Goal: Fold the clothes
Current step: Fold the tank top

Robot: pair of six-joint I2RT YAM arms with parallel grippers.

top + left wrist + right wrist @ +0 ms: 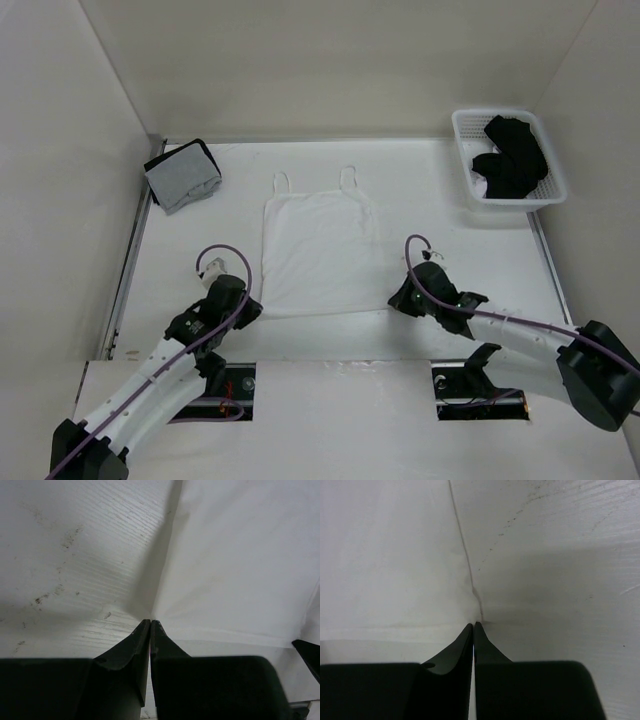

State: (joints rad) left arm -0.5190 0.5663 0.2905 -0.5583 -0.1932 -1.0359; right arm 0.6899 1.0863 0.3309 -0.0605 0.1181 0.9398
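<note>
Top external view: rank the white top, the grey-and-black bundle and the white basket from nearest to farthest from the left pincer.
1. white top, its near-left corner right at the left pincer.
2. grey-and-black bundle, at the table's far left.
3. basket, at the far right, clearly farthest.

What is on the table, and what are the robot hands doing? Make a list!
white strappy top: spread flat, straps at the far end
left gripper: shut on the top's near left corner
right gripper: shut on the top's near right corner
white basket: far right, holds black garments
grey-and-black folded bundle: far left
</note>
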